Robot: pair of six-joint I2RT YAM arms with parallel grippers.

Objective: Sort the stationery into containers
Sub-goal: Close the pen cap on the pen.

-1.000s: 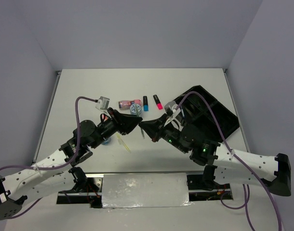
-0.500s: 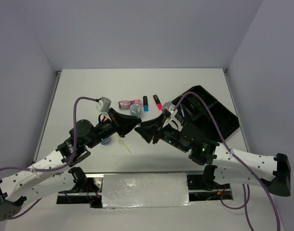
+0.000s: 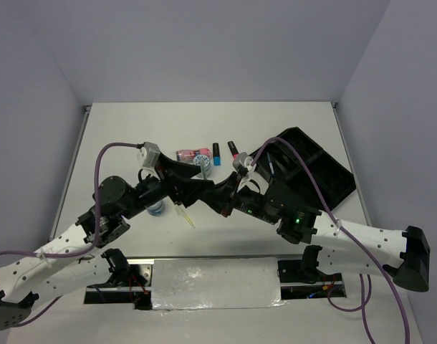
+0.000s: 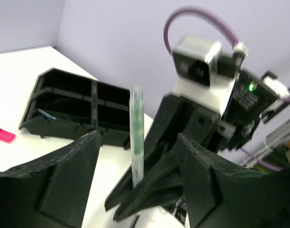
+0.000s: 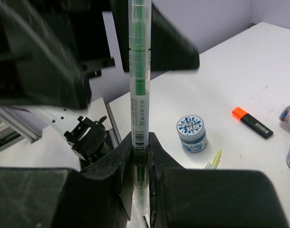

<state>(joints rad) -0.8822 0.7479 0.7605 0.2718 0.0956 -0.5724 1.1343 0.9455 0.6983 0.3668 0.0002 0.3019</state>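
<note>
Top view: two arms meet over the middle of a white table (image 3: pixel 132 129). The left gripper (image 3: pixel 198 188) and the right gripper (image 3: pixel 222 195) point at each other, their tips overlapping. At 12 o'clock from them lie a pink tube (image 3: pixel 190 154), a blue-white disc (image 3: pixel 202 164), a blue-ended marker (image 3: pixel 216 154) and a pink-ended marker (image 3: pixel 235 151). The black organiser tray (image 3: pixel 333 172) sits at 2 o'clock. A second disc (image 3: pixel 155 209) and a thin yellow pen (image 3: pixel 184 215) lie at 8 o'clock, beside the left arm.

Left wrist view: the left gripper's jaws stand wide apart and hold nothing. A green pen (image 4: pixel 136 137) stands upright in the gap between them, touching neither. Its lower end is pinched in the right gripper below. The tray lies at 10 o'clock, behind the pen.

Right wrist view: the right gripper's jaws are clamped on the green pen's lower part, and the pen rises toward 12 o'clock. On the table at 3 o'clock lie the second disc, the thin yellow pen and an orange-ended marker (image 5: pixel 252 122).
</note>
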